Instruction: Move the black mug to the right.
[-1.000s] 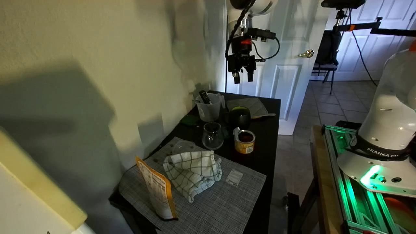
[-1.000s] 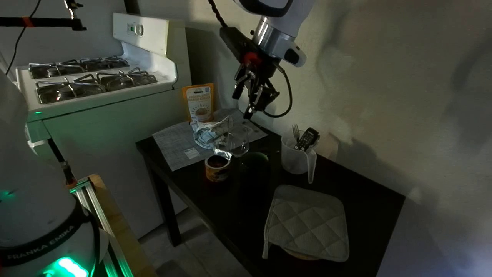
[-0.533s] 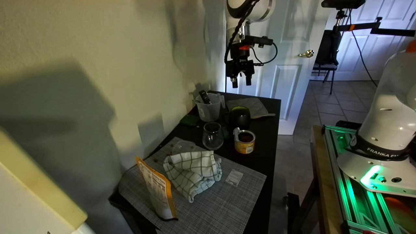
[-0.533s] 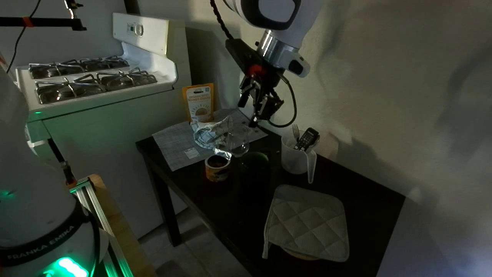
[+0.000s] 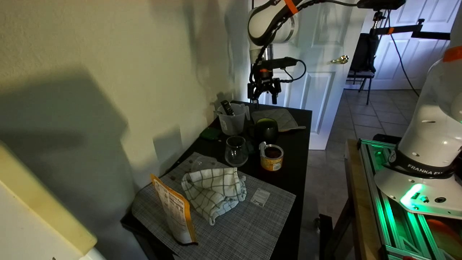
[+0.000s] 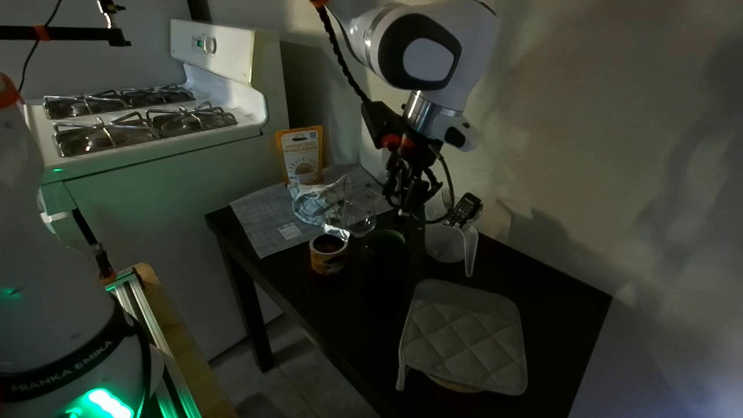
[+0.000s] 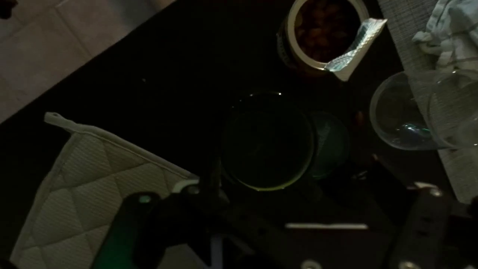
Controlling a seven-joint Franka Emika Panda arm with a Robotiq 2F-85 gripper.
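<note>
Black mug, one, upright on the tabletop between the can and the quilted pot holder. End effector hangs above and near it, fingers set wide; sits lower than half a second ago, mug in the same spot. One of each around: can with foil lid peeled back, clear glass, jug holding a remote. Pouch print shows MANGO, most too small to read; arm base marked FRANKA EMIKA.
</note>
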